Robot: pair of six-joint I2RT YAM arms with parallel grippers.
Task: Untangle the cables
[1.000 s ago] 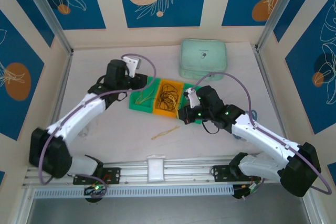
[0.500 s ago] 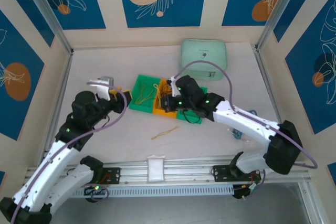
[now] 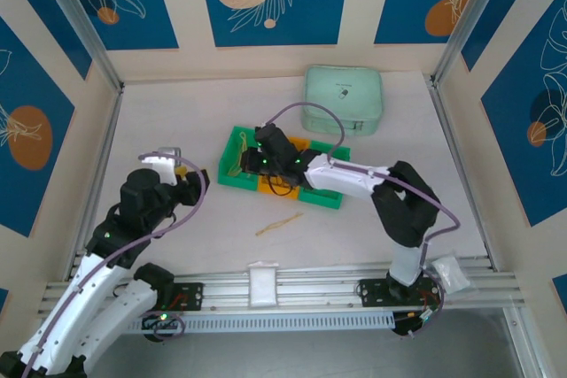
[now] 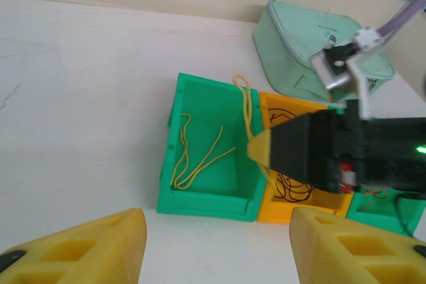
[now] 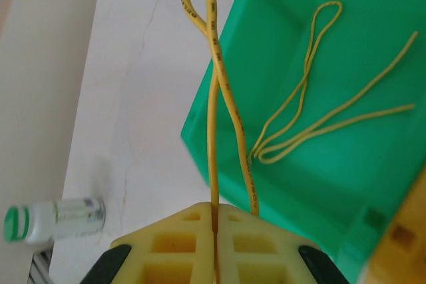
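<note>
Right wrist view: right gripper (image 5: 214,221) pinches thin yellow wire loop (image 5: 213,84) over green plastic bin (image 5: 346,184) rim, near desk (image 5: 133,64) centre | left gripper (image 4: 216,247) wide, empty | step, likely: sorting yellow cable | next: lower, release into bin

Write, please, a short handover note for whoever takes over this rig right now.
Left hand: open, empty, to the left of the bins.
Right hand: shut on a yellow cable, held at the edge of the left green bin.
Things: other yellow cables lie in that bin; black cables in the orange bin; red-orange cables in the right green bin; a loose yellow cable on the table.
Done: most cables sorted by colour.
Left: probably drop the held cable, fetch the loose one, check the black bundle.
</note>
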